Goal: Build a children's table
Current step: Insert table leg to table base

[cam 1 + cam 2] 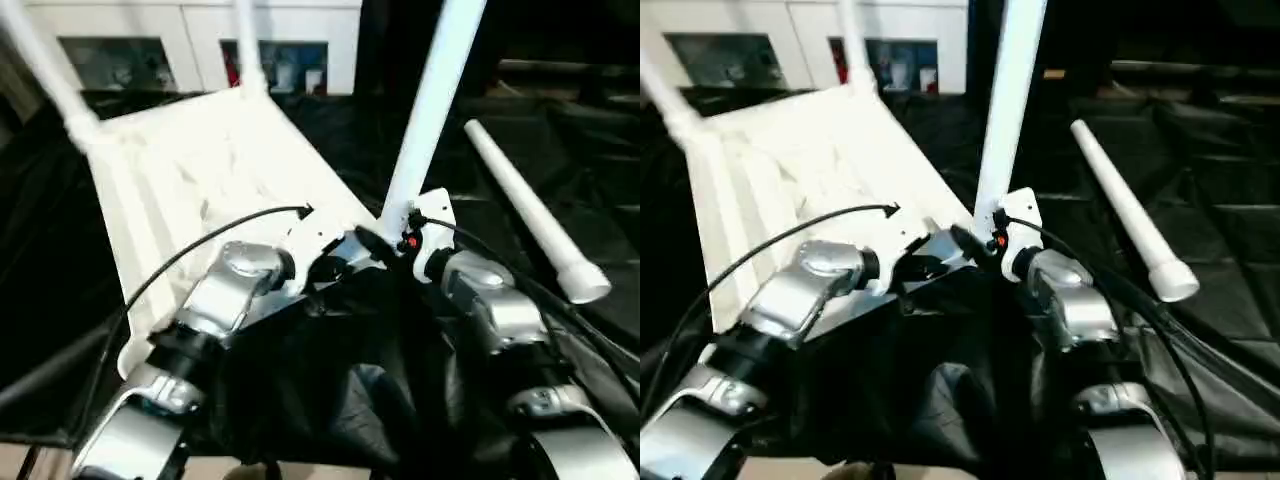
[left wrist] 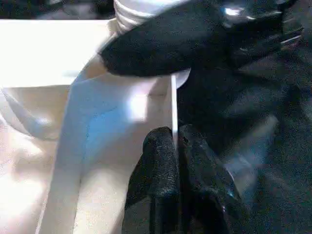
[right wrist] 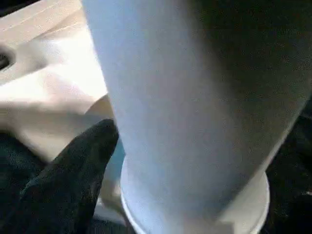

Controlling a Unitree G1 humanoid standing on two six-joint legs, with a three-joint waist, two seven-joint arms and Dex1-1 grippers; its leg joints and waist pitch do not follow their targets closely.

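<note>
The children's table top [image 1: 200, 170] lies upside down on black cloth, its ribbed underside facing up. White legs stand in its far-left corner [image 1: 45, 70], far corner [image 1: 247, 45] and near-right corner [image 1: 430, 110]. A further leg [image 1: 530, 215] lies loose on the cloth to the right. My left gripper [image 2: 174, 139] is shut on the thin rim of the top beside the near-right corner. My right gripper [image 1: 385, 245] sits at the base of the near-right leg [image 3: 185, 97], open, with one black finger [image 3: 73, 180] beside the leg's collar.
Black cloth [image 1: 480, 100] covers the work surface around the top. White cabinets [image 1: 200, 30] with glass fronts stand at the back. Black cables run along both silver forearms.
</note>
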